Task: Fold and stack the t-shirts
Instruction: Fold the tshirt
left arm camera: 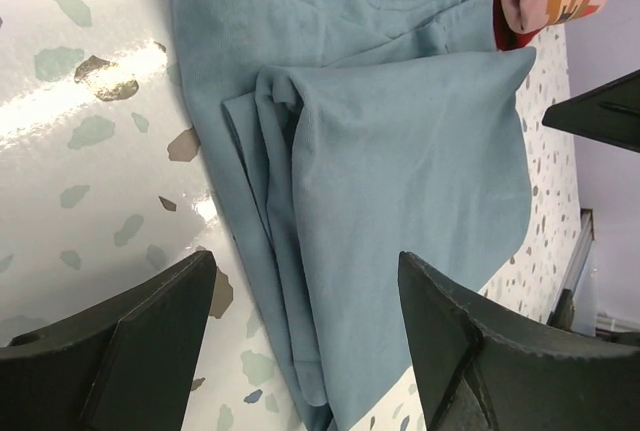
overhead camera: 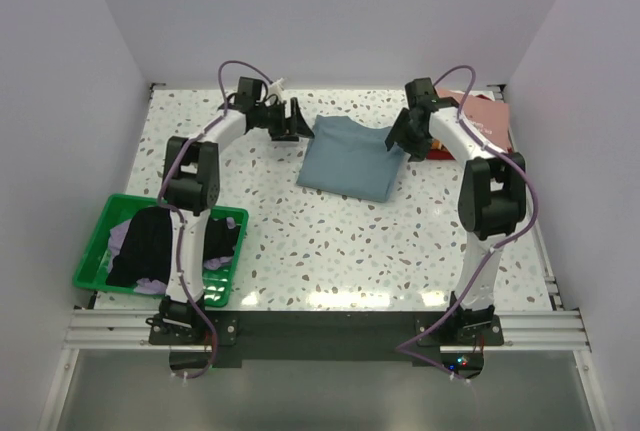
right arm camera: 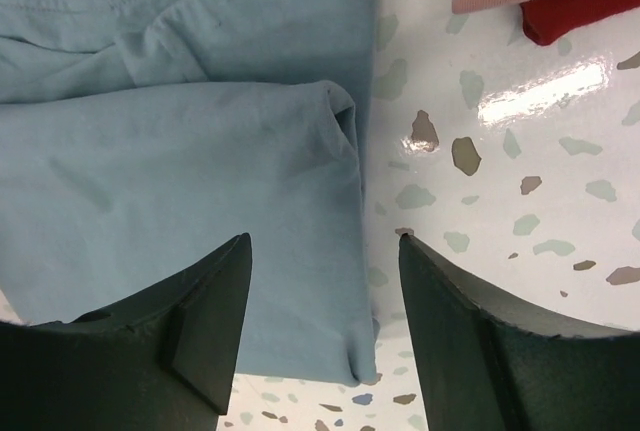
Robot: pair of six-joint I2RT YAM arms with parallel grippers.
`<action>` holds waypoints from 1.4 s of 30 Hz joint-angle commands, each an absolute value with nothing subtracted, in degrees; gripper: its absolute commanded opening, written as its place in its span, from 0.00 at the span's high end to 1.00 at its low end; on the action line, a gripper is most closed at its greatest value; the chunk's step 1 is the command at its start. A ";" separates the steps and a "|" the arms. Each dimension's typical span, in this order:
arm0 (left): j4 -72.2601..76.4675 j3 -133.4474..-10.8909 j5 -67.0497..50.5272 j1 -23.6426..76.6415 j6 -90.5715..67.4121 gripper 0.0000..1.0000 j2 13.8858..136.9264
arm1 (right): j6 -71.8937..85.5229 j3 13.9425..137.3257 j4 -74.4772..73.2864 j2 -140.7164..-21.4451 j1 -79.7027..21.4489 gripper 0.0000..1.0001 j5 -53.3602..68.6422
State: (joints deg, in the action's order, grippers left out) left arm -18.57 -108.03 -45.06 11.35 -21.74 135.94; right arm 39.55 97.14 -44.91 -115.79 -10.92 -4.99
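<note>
From above: the folded grey-blue t-shirt (overhead camera: 350,159) lies on the far worktop (overhead camera: 330,241), between the left claw (overhead camera: 293,119) and the right claw (overhead camera: 405,136). Left wrist: jaws spread wide, gripping nothing, shirt beneath. Right wrist: likewise spread and empty, over the shirt's edge.

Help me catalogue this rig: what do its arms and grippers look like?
Both the left arm and right arm have white links between black joint housings, each trailed by a looping purple cable. The left gripper and right gripper are matte black, with broad wedge-shaped fingers. No markings show.
</note>
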 commanded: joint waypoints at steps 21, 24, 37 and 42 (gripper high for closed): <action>-22.24 -103.28 -38.32 16.35 -11.52 0.56 136.32 | 38.23 87.89 -35.77 -120.41 -11.16 0.63 3.95; -22.32 -100.82 -38.50 16.61 -11.16 0.70 135.53 | 38.06 86.31 -35.95 -120.32 -11.16 0.69 4.74; -23.82 -81.32 -33.76 22.58 -7.91 0.96 122.36 | 33.84 74.55 -40.33 -113.66 -12.22 0.81 5.36; -23.91 -69.62 -31.11 22.85 -9.14 0.97 113.83 | 32.87 67.95 -42.27 -108.29 -13.27 0.82 5.62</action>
